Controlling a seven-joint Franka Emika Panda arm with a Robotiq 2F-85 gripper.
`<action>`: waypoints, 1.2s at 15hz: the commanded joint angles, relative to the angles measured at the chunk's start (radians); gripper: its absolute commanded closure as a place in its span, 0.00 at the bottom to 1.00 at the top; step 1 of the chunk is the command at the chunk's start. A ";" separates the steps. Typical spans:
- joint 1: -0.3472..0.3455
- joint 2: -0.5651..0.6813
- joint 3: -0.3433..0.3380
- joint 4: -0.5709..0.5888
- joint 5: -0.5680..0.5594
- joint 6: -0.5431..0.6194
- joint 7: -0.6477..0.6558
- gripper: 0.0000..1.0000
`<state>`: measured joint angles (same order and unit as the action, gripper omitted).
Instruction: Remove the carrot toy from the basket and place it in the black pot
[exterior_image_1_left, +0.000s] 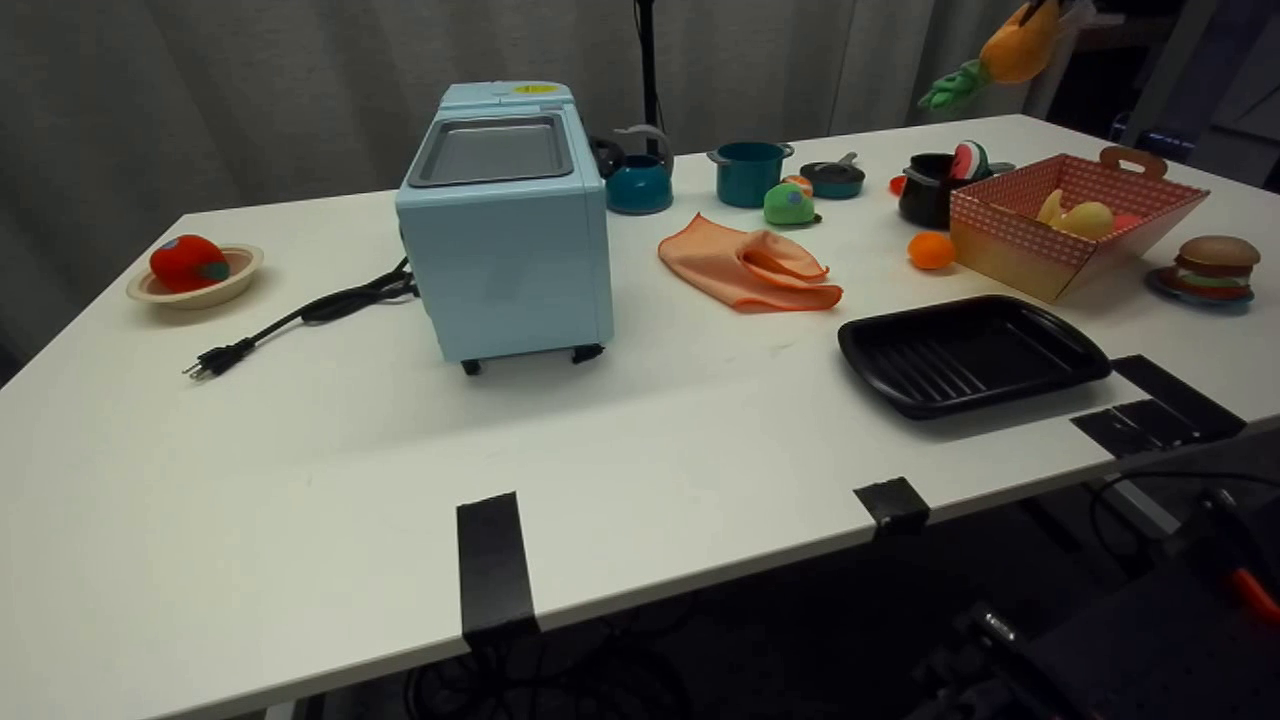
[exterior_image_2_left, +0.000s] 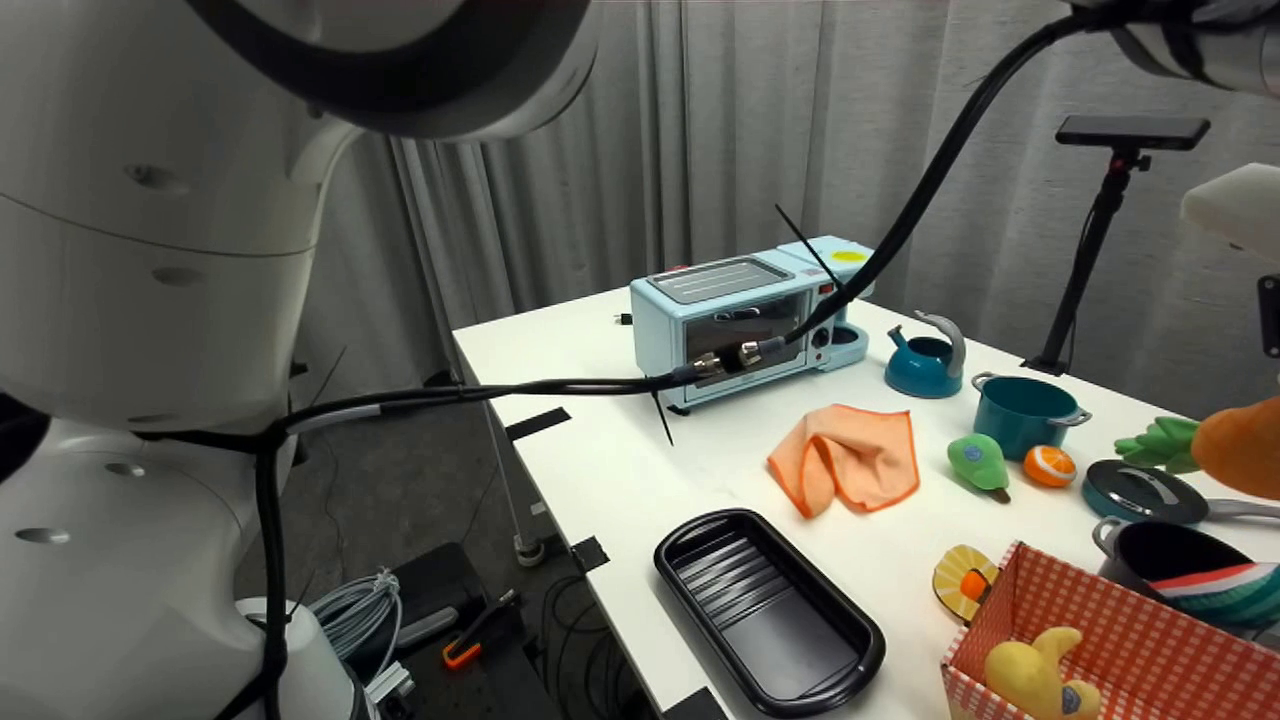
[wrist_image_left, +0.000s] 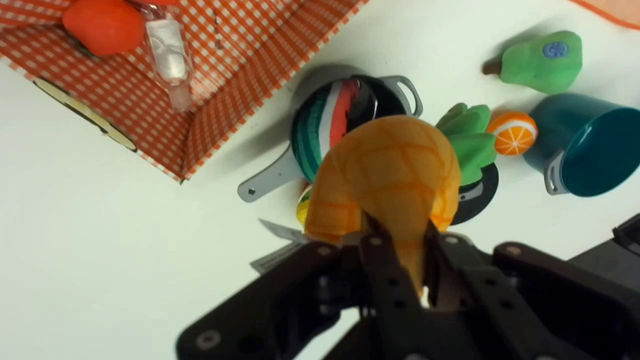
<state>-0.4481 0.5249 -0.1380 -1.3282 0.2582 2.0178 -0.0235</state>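
gripper (wrist_image_left: 404, 235) is clamped on an orange toy (wrist_image_left: 395, 165) with green leaves; crosshatch looks more pineapple than carrot, taking it as the task's piece. it's in the air at the right, leaf end pointing left in both exterior views. basket (exterior_image_1_left: 1005, 240) is on the table at the right, with a yellow toy (exterior_image_2_left: 1025, 680), red toy (wrist_image_left: 105, 27) and clear bottle (wrist_image_left: 170, 55) in it. black pot (exterior_image_1_left: 922, 205) stands just off the basket's far side, watermelon toy (exterior_image_1_left: 968, 160) inside; held toy overlaps part of it in wrist view. black pan (exterior_image_1_left: 980, 350) left of basket, orange cloth (exterior_image_1_left: 740, 265) beyond the pan.
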 joint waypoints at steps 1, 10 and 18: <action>0.010 0.043 0.002 0.047 0.045 0.075 0.028 0.96; 0.014 0.220 0.008 0.170 0.028 0.072 0.098 0.96; 0.021 0.320 0.011 0.244 0.011 0.051 0.136 0.59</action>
<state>-0.4298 0.8014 -0.1263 -1.1600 0.2736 2.1067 0.0833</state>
